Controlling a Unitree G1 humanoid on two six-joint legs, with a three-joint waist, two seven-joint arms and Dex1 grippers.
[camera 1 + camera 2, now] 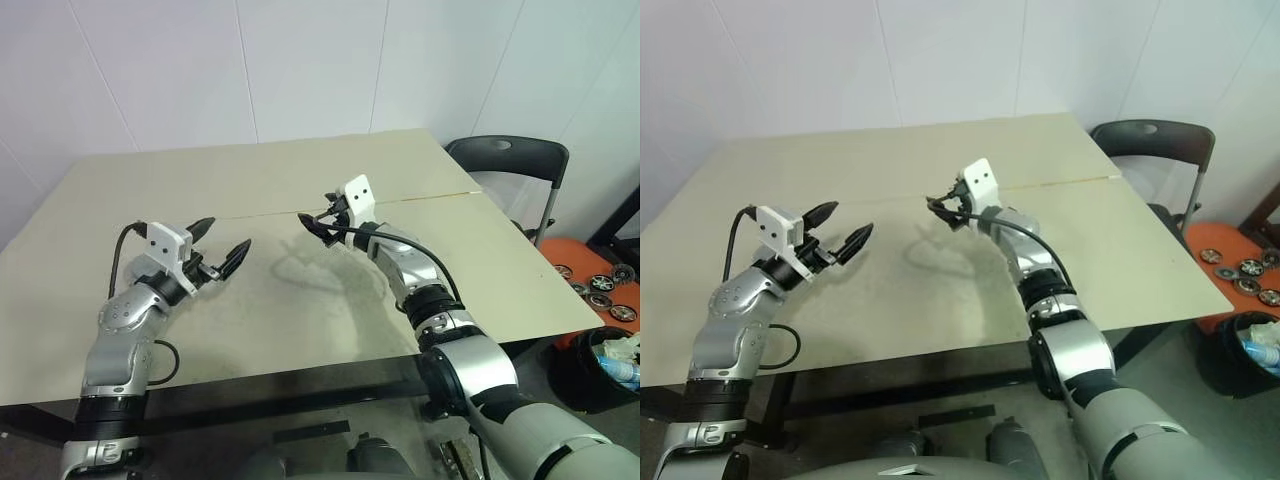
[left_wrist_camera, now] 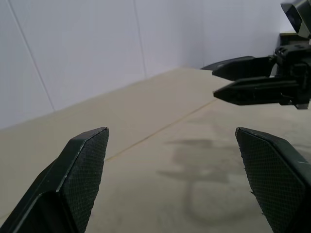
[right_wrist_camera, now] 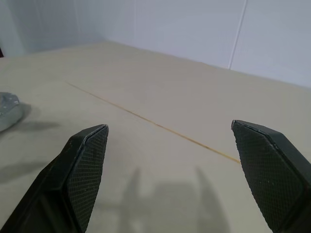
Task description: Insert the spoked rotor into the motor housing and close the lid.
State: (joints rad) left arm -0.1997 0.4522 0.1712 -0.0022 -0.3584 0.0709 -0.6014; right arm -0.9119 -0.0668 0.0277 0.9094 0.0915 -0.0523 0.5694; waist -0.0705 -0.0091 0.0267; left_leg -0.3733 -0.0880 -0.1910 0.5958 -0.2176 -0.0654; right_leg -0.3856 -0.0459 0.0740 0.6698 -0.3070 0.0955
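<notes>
My left gripper hangs open over the near left part of the tan table, with nothing between its fingers. Open and empty as well, my right gripper hovers near the table's middle and points toward the left one. The left wrist view looks past its own fingertips to the right gripper across a bare stretch of tabletop. Of the spoked rotor, the motor housing and the lid, at most one is in view: a grey metal part at the left edge of the right wrist view.
A thin seam runs across the tabletop. Behind the table's right corner stands a dark chair. Low on the right, off the table, an orange surface carries several small dark wheel-like parts, too small to identify.
</notes>
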